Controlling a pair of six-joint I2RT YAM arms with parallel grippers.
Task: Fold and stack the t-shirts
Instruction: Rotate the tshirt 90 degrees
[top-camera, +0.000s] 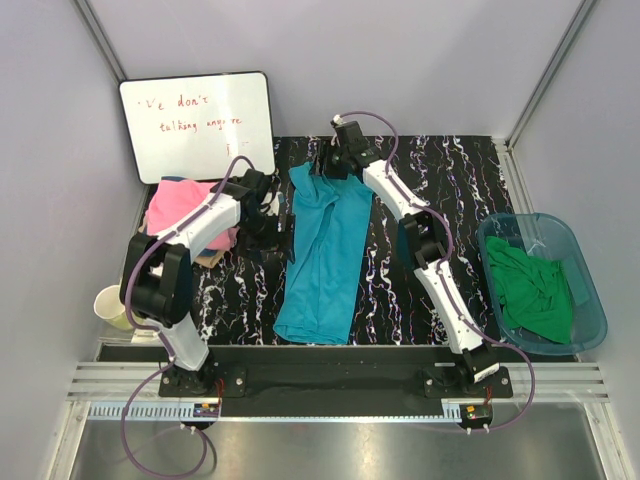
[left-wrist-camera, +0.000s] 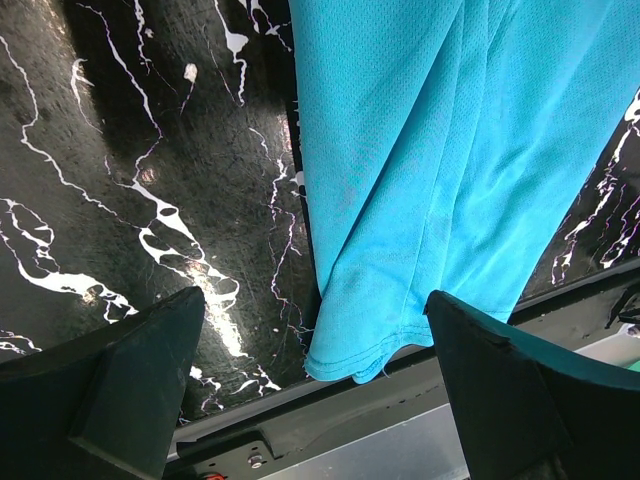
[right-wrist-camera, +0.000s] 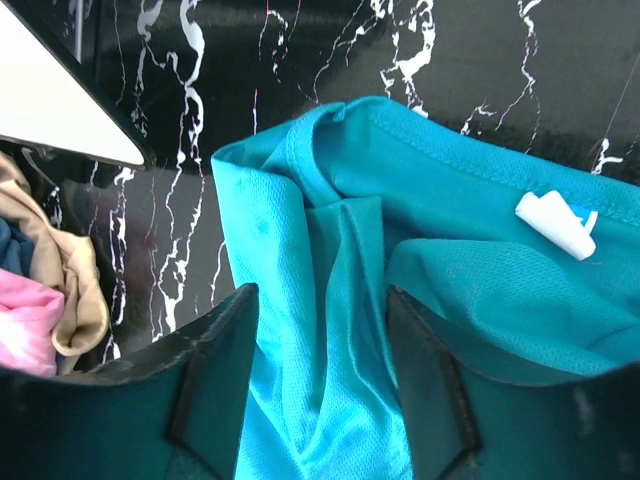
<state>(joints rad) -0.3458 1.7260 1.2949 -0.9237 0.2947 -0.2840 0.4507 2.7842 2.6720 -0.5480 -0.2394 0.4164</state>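
A teal-blue t-shirt (top-camera: 322, 255) lies lengthwise on the black marbled table (top-camera: 450, 190), partly folded into a long strip. My left gripper (top-camera: 268, 215) is open and empty just left of it. In the left wrist view the shirt's hem (left-wrist-camera: 400, 200) lies between and beyond the wide-apart fingers (left-wrist-camera: 130, 380). My right gripper (top-camera: 337, 165) is at the shirt's far collar end. Its jaws stand open on either side of a ridge of teal cloth (right-wrist-camera: 330, 300), beside the white label (right-wrist-camera: 555, 222). A pink shirt (top-camera: 180, 205) lies on a tan one (right-wrist-camera: 75, 270) at the left.
Green shirts (top-camera: 530, 290) fill a translucent blue tub (top-camera: 590, 300) at the right. A whiteboard (top-camera: 197, 125) leans at the back left. A paper cup (top-camera: 112, 305) stands by the left arm. The table's near edge (left-wrist-camera: 330, 410) is just past the hem.
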